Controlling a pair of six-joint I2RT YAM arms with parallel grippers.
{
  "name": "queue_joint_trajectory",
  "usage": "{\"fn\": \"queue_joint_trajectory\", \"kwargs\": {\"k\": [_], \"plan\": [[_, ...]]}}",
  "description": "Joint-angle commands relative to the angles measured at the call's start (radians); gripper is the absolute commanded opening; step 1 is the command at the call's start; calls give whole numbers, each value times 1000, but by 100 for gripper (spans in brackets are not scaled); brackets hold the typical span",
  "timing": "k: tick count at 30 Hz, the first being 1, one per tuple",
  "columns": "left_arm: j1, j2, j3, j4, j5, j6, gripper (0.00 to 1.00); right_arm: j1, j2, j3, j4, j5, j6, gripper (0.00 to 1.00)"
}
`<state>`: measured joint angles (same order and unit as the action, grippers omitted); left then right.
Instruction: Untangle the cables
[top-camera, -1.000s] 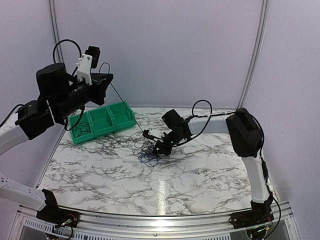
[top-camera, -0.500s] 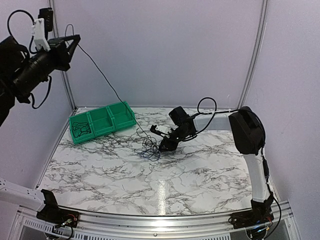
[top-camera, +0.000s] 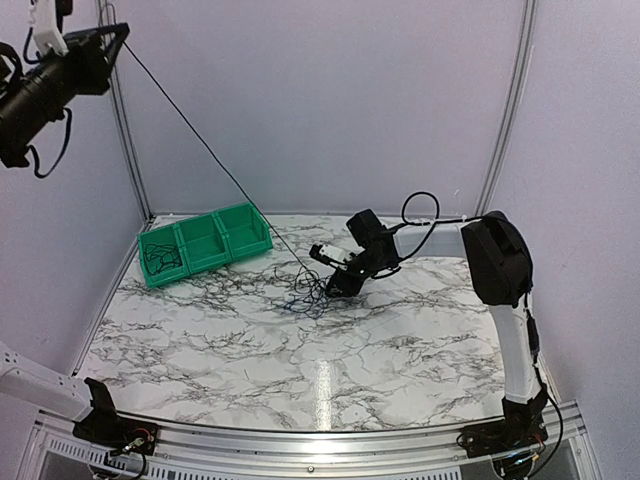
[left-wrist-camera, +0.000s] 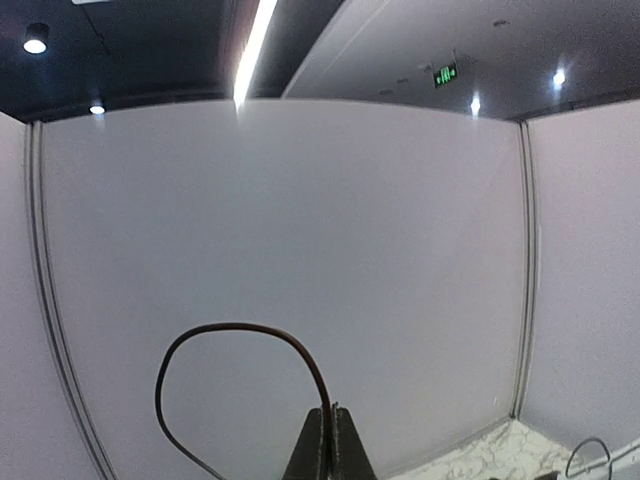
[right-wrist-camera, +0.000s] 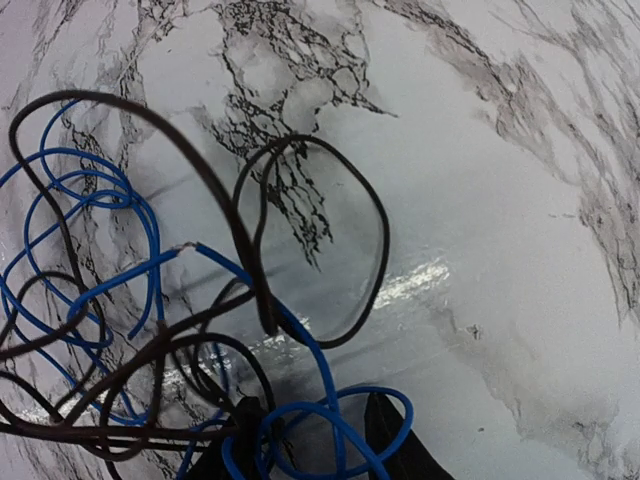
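The cables lie as a small tangle (top-camera: 305, 295) of thin black and blue wires on the marble table. My left gripper (top-camera: 120, 35) is raised high at the top left and is shut on one black cable (top-camera: 210, 155), which runs taut and slanting down to the tangle. In the left wrist view the shut fingertips (left-wrist-camera: 333, 440) pinch this cable (left-wrist-camera: 240, 328), which loops above them. My right gripper (top-camera: 335, 285) sits low at the tangle's right edge. In the right wrist view its jaws (right-wrist-camera: 310, 445) stand apart, with blue loops (right-wrist-camera: 330, 420) lying between them, against the tangle (right-wrist-camera: 150, 300).
A green three-compartment bin (top-camera: 205, 243) stands at the back left of the table; its left compartment holds a small dark coil (top-camera: 160, 260). Grey walls with metal posts (top-camera: 505, 110) enclose the table. The right arm's thicker black cable (top-camera: 420, 215) arches above its wrist.
My left gripper has risen up and to the left, drawing the black cable out of the tangle into a long taut line. The right gripper has shifted slightly right along with the tangle.
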<state>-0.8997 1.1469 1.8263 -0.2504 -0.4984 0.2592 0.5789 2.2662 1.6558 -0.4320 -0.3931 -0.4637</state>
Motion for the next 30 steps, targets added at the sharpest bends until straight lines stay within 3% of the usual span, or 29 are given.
{"fn": "queue_joint_trajectory", "kwargs": {"k": [1,4,11,14,17,30], "plan": [[4,41,264,40,-62,65,0,-25,11,-17,-56,66,10,36],[2,44,283,72,-59,46,0,-30,9,-19,-57,66,8,36],[2,27,163,62,-58,7,0,-36,4,-19,-59,74,7,36],[-8,68,305,94,-85,96,0,-42,6,-18,-60,83,7,36],[-81,55,337,283,-159,255,0,-55,6,-11,-61,96,11,36],[-82,22,349,291,-191,285,0,-167,-1,-13,-33,313,76,36]]}}
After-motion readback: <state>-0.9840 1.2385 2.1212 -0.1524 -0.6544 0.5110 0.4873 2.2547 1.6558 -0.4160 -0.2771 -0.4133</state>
